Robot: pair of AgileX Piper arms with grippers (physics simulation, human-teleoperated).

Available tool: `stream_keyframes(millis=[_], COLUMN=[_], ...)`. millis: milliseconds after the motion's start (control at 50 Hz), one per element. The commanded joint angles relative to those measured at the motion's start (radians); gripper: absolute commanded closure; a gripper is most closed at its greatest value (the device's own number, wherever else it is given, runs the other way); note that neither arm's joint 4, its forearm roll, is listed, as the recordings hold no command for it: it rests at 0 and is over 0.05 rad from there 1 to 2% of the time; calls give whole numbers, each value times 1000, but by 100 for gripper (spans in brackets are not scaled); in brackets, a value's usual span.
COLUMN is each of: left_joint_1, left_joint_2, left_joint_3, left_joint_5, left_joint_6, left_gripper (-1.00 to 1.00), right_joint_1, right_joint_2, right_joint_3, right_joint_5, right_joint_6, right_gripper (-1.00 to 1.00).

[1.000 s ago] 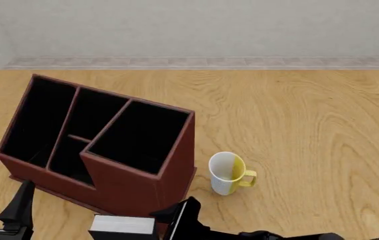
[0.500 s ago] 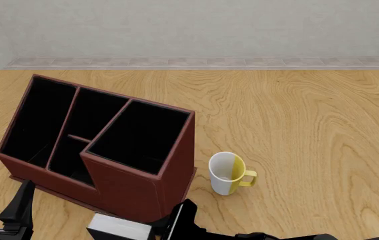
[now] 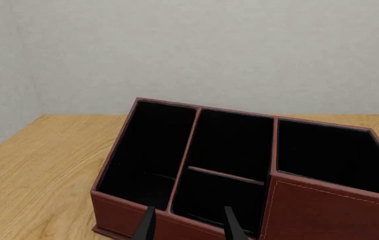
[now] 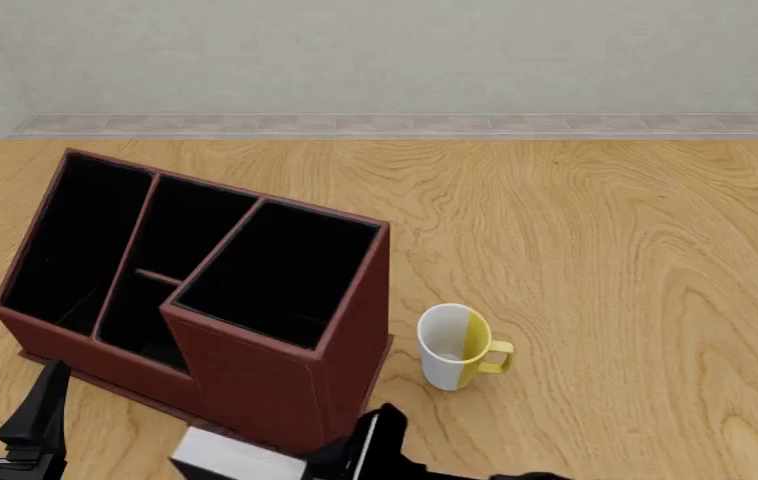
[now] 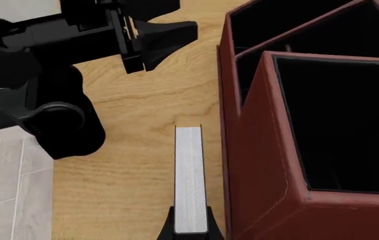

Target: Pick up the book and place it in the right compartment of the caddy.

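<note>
The book (image 5: 189, 180) shows its white page edges in the right wrist view, and my right gripper (image 5: 189, 229) is shut on its dark covers. In the front view the book (image 4: 235, 458) hangs at the bottom edge, just in front of the caddy (image 4: 292, 395), with my right gripper (image 4: 346, 452) beside it. The right compartment (image 4: 286, 270) is the wide dark slot nearest the mug; it is also seen as the right compartment (image 5: 343, 125). My left gripper (image 4: 3, 397) stands open at the bottom left, in front of the caddy (image 3: 309, 210), with nothing between its fingers (image 3: 233, 227).
A white and yellow mug (image 4: 459, 345) stands just right of the caddy. The caddy's narrow long slot (image 4: 79, 240) and two small slots (image 4: 186, 260) lie to the left. My left arm (image 5: 56, 65) shows across the right wrist view. Bare wooden table (image 4: 619, 270) extends right.
The book and my right gripper have slid a little toward the near table edge and lower in the front view. The left arm has not moved.
</note>
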Motion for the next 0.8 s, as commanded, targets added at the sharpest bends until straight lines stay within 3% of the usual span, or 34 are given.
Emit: stream_keyframes(millis=[20, 340, 800], left_joint_1=[0, 0, 0], left_joint_2=[0, 0, 0], left_joint_3=[0, 0, 0], left_joint_5=[0, 0, 0], left_joint_6=[0, 0, 0], left_gripper=[-100, -100, -100], right_joint_1=[21, 52, 114], right_joint_2=[-75, -111, -238], right_joint_3=[-2, 8, -103], right_joint_5=[28, 45, 251], right_joint_6=[17, 32, -8], right_gripper=[100, 100, 100])
